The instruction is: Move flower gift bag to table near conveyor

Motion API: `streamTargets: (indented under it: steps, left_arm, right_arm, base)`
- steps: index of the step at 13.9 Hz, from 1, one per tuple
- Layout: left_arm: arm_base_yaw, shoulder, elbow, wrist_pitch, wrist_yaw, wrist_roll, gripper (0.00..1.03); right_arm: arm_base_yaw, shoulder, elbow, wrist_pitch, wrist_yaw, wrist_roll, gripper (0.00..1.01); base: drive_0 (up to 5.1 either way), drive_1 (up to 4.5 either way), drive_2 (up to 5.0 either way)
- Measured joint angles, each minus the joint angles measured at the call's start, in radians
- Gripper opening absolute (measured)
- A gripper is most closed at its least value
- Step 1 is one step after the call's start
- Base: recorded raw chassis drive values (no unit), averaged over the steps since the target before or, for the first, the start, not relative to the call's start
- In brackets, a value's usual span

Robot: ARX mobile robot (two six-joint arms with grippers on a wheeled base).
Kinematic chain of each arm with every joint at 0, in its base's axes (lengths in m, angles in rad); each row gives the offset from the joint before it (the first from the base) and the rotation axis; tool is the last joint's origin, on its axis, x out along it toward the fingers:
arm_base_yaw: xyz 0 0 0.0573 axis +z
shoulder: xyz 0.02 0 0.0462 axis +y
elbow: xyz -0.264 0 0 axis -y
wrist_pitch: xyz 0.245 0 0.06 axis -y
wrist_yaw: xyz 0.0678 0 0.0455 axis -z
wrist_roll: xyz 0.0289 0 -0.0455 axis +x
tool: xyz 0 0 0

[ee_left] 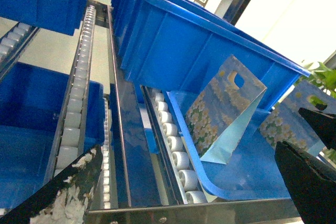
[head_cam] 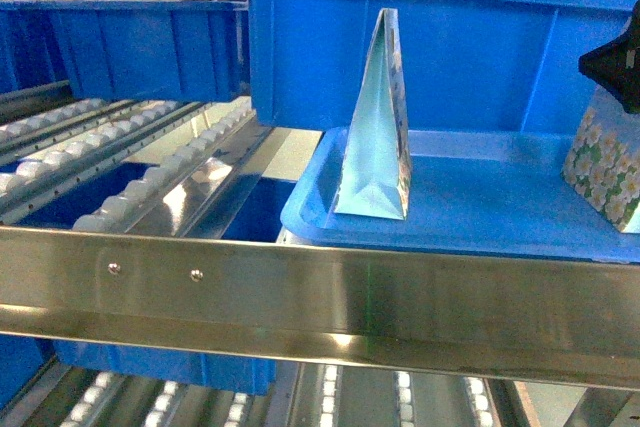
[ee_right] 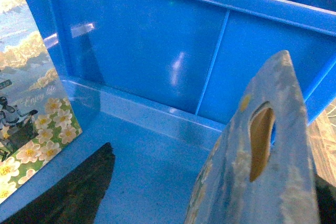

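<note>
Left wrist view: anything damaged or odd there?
Yes. The left gripper's near finger is scuffed, its black coating flaked to white patches. Otherwise, the gift bag stands upright on the blue tray by the rollers, undamaged. A second floral bag sits at the right, against the right gripper.
</note>
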Motion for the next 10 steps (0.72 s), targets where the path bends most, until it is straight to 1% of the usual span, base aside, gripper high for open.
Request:
streamTargets:
  steps: [1,3,5,6,8,10]
  left_arm:
    - [0.000,0.000,0.000,0.000,0.000,0.000,0.98]
    - [0.000,0.000,0.000,0.000,0.000,0.000,0.98]
    - [0.000,0.000,0.000,0.000,0.000,0.000,0.98]
    - [0.000,0.000,0.000,0.000,0.000,0.000,0.98]
    - [0.000,0.000,0.000,0.000,0.000,0.000,0.98]
    - [0.000,0.000,0.000,0.000,0.000,0.000,0.98]
  right_arm:
    - [0.000,0.000,0.000,0.000,0.000,0.001,0.74]
    - [0.000,0.000,0.000,0.000,0.000,0.001,0.53]
    - [0.000,0.000,0.000,0.000,0.000,0.001,0.22]
    - [0.000,0.000,0.000,0.000,0.000,0.001,0.13]
    - [0.000,0.000,0.000,0.000,0.000,0.001,0.10]
    - [-0.001,0.000,-0.001,0.008,-0.003,0.005,0.02]
  base:
    - [0.0,0.00,0.0]
    - [0.0,0.00,0.0]
    - [0.0,0.00,0.0]
    - [0.0,0.00,0.0]
    - [0.0,0.00,0.0]
    - [0.0,0.00,0.0]
